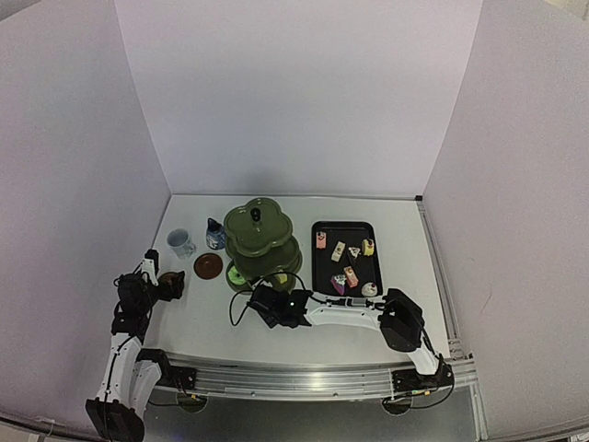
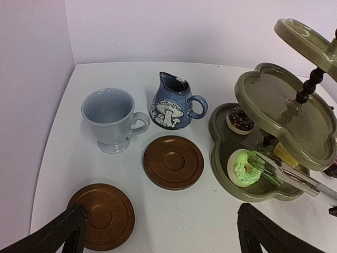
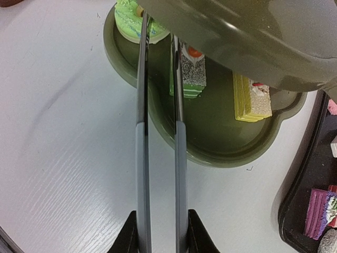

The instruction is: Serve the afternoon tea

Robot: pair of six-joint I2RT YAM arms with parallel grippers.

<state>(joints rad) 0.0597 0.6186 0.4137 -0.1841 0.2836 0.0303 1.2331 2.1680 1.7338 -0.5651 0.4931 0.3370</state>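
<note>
The right jaws stand narrow, clamped on the grey-sleeved handles of the metal tongs (image 3: 158,158), whose two thin steel blades run straight ahead of them. That long reach seems chosen so the tips can slip under the overhanging middle tier into the bottom tier of the three-tier stand (image 3: 210,142), where the jaws themselves would not fit. The tips sit at a bright green ring-shaped cake (image 3: 129,18) with bumpy icing; whether they pinch it or merely flank it I cannot tell. Just right of the blades lies a green-and-white layered slice (image 3: 189,76) with a speckled grey top, and further right a yellow layered slice (image 3: 251,95). Far right of the jaws, the black tray (image 3: 305,179) carries a purple cake (image 3: 318,213), so more cakes probably await moving.

The stand is glossy olive green, scalloped like a clover.

The left jaws gape wide and hold nothing, well above the tabletop (image 2: 63,158). Just ahead, between them, lies a turned wooden coaster (image 2: 174,162); a second coaster (image 2: 102,215) lies by the left finger. Beyond stand the pale footed mug (image 2: 110,118) and the blue glazed pot (image 2: 171,105) with a white mushroom relief. Neither is on a coaster, a step I judge not yet done.
</note>
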